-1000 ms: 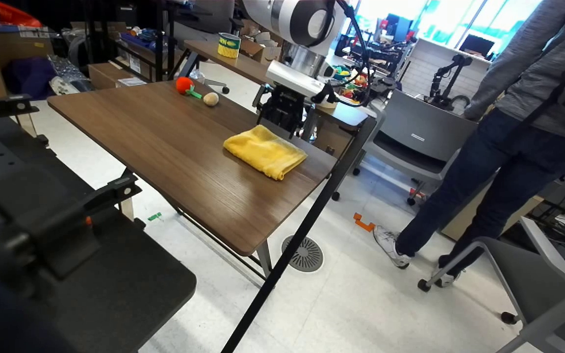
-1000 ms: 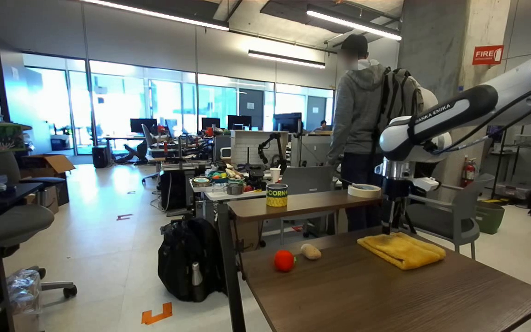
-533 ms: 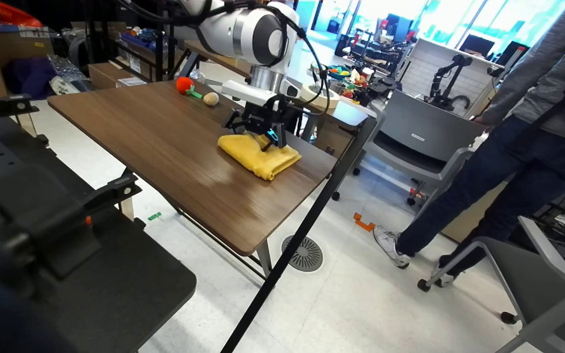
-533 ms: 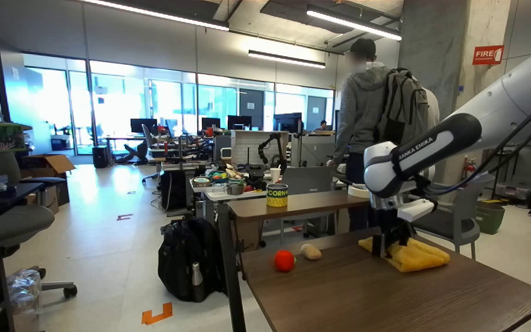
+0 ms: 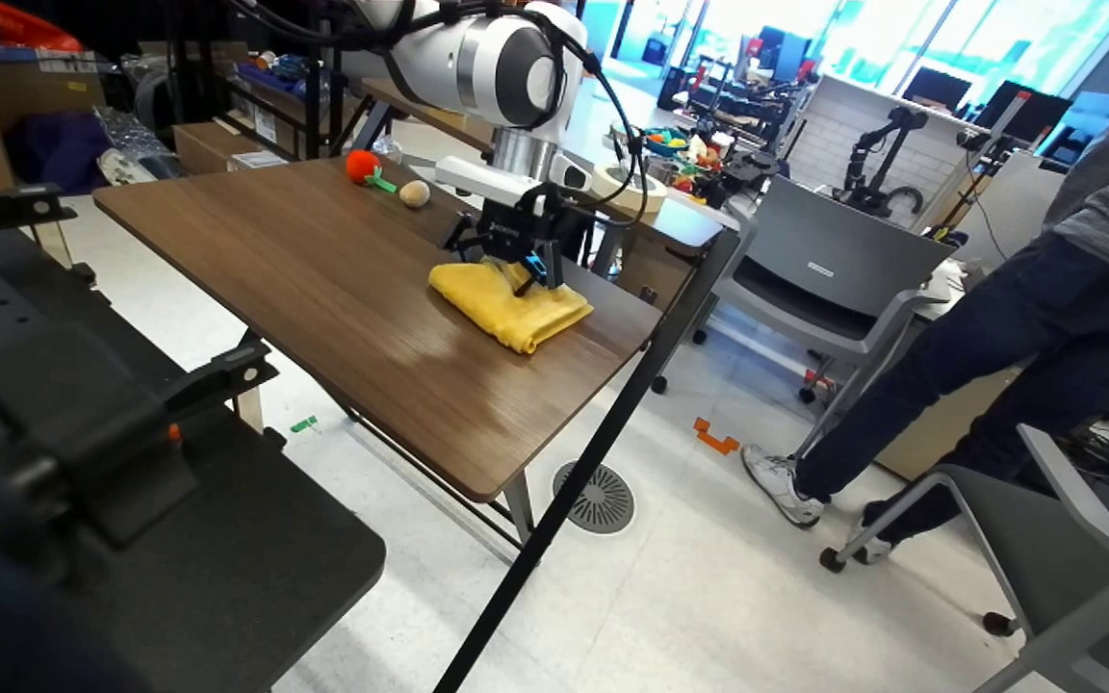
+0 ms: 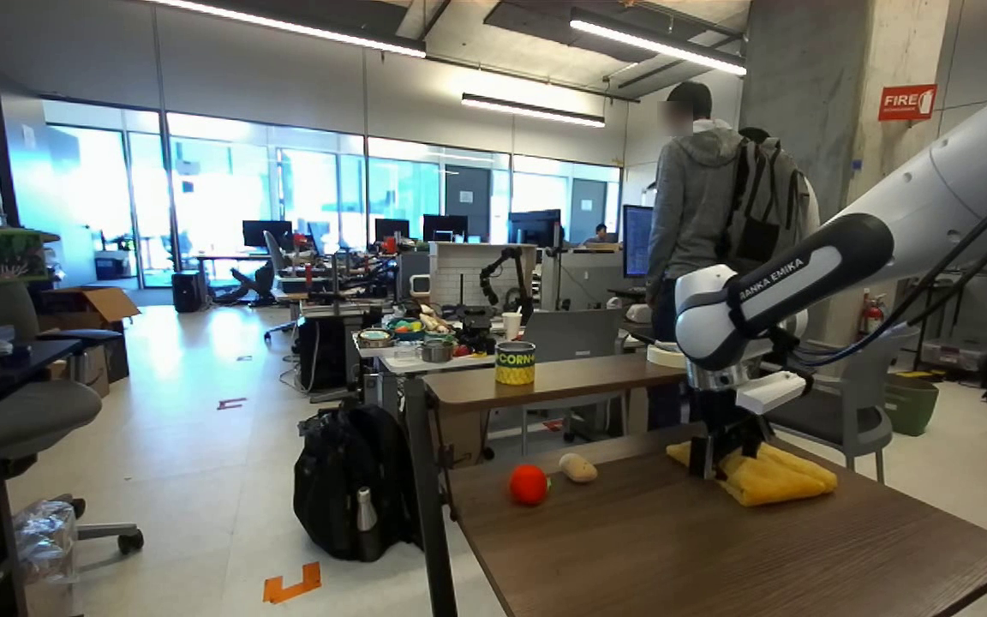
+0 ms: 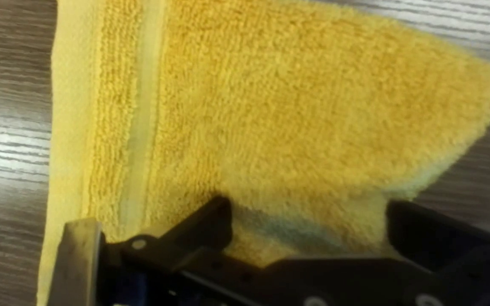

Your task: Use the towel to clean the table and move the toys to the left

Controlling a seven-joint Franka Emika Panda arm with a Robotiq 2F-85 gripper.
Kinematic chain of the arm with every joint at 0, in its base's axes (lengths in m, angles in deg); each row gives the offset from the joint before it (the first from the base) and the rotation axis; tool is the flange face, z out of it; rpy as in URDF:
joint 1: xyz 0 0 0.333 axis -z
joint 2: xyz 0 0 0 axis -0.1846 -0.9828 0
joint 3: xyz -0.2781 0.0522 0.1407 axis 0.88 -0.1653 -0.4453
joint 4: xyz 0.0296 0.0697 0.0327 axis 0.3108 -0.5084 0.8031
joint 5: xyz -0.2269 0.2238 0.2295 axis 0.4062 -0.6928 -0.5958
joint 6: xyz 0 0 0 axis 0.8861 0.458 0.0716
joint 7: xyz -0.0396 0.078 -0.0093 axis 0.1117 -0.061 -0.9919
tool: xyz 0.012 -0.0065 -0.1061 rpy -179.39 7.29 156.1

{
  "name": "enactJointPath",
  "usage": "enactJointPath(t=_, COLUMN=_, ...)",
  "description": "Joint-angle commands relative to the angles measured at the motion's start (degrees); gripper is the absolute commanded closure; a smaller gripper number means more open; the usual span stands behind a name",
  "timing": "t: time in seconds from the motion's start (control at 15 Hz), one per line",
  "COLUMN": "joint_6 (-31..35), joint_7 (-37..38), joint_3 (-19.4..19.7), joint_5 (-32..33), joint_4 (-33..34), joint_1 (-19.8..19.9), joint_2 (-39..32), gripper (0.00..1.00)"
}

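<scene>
A folded yellow towel (image 5: pixel 516 320) (image 6: pixel 780 484) lies on the brown table (image 5: pixel 314 269) (image 6: pixel 656 557). My gripper (image 5: pixel 506 276) (image 6: pixel 729 463) points down at the towel in both exterior views. In the wrist view the towel (image 7: pixel 296 97) fills most of the picture. There the jaws (image 7: pixel 309 212) stand well apart, with creased towel between them; one finger is over the towel, the other at its edge. The very fingertips are partly hidden. A red tomato-like toy (image 5: pixel 360 167) (image 6: pixel 529 485) with a green stem and a tan potato-like toy (image 5: pixel 414 195) (image 6: pixel 578 468) lie at one end.
A narrow raised shelf (image 6: pixel 596 374) along the table edge holds a corn can (image 6: pixel 515 363) and a roll of tape (image 6: pixel 666 356). A dark post (image 5: pixel 603 438) stands by the table corner. A person (image 5: pixel 1007 318) stands near a grey chair (image 5: pixel 824 260).
The arm has come down onto the towel, which shifted slightly and creased under it. In the last half second arm and towel barely move. The person has shifted; both toys stay in place.
</scene>
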Motion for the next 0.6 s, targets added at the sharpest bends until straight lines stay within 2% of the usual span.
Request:
enactJointPath(t=0.0, joint_6=-0.20, joint_7=5.43, joint_3=0.21, joint_5=-2.69, joint_4=6.25, joint_1=3.12, joint_2=-6.16, gripper=0.00)
enactJointPath(t=0.2, joint_6=-6.51, joint_7=9.79, joint_3=1.33, joint_5=-3.93, joint_4=9.00, joint_1=5.22, joint_2=-8.49, gripper=0.00)
enactJointPath(t=0.27, joint_6=-8.87, joint_7=8.29, joint_3=0.64, joint_5=-4.12, joint_4=9.47, joint_1=5.50, joint_2=-8.64, gripper=0.00)
enactJointPath(t=0.33, joint_6=-10.11, joint_7=6.99, joint_3=0.31, joint_5=-3.89, joint_4=10.42, joint_1=5.28, joint_2=-8.80, gripper=0.00)
enactJointPath(t=0.53, joint_6=-9.50, joint_7=2.07, joint_3=0.72, joint_5=-0.10, joint_4=5.50, joint_1=1.73, joint_2=-5.23, gripper=0.00)
